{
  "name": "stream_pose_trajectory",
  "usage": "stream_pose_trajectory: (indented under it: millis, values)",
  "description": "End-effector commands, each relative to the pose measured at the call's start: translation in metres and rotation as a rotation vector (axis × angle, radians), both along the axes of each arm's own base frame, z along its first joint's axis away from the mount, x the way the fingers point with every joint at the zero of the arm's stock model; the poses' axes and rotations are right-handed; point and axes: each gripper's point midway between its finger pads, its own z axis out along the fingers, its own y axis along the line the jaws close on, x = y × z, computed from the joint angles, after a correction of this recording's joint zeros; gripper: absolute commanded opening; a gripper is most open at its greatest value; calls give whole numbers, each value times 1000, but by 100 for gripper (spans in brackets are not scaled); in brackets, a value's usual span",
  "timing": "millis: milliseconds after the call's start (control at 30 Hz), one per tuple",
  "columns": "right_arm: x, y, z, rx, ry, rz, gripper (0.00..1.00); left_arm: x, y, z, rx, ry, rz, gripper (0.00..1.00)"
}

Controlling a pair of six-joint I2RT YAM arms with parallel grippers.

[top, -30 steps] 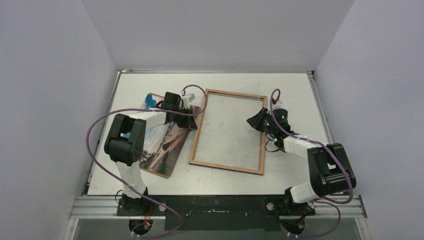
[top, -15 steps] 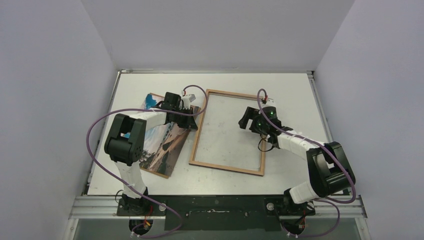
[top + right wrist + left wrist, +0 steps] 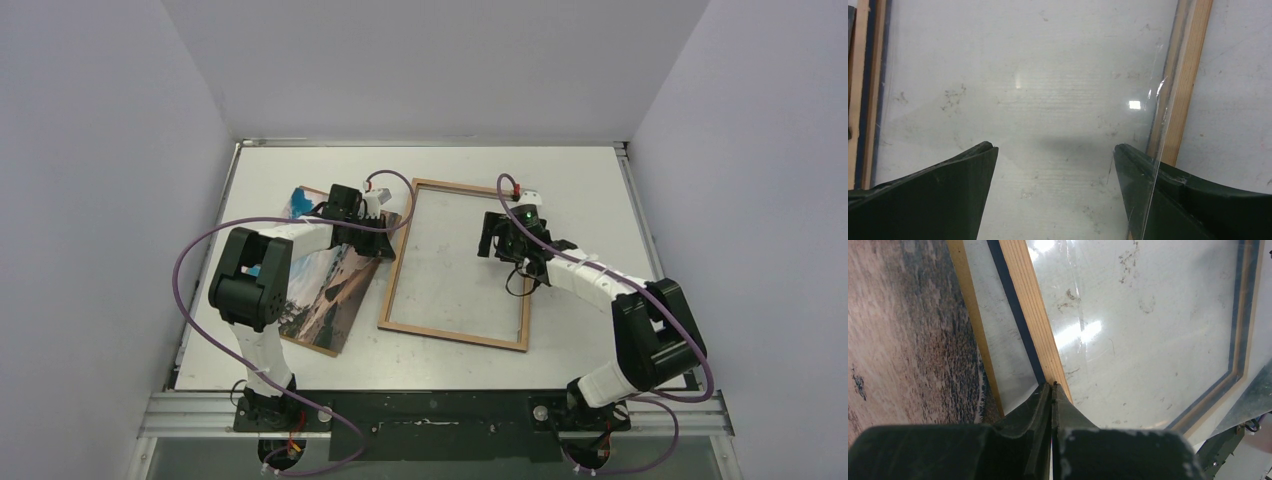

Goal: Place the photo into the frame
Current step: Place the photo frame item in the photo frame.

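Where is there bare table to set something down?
Bare table lies right of the frame and along the far and near edges. Crowded left: photo under the left arm, left hand shut at the frame's edge; right hand hangs open over the frame.

photo not in frame yet

frame [image 3: 453,337] lies flat, mid table [image 3: 590,190], a bit turned. wood-brown side up, thin dark blue line on inner edge, smudgy see-thru sheet [image 3: 455,265] inside. photo [image 3: 335,290] lies pic side up, slanted, just left of frame, top part hidden.
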Motion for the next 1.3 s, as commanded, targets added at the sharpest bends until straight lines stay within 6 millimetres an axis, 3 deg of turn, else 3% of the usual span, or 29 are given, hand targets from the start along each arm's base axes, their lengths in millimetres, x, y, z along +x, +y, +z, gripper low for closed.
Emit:
stream_pose_trajectory:
  millis: [0, 1267]
  values:
    - [10, -4, 12, -71, -31, -11, 90, -7, -6, -5, -7, 38, -29, 0]
    - [9, -4, 12, -122, -18, 3, 90, -6, 0, -3, -10, 36, -18, 0]
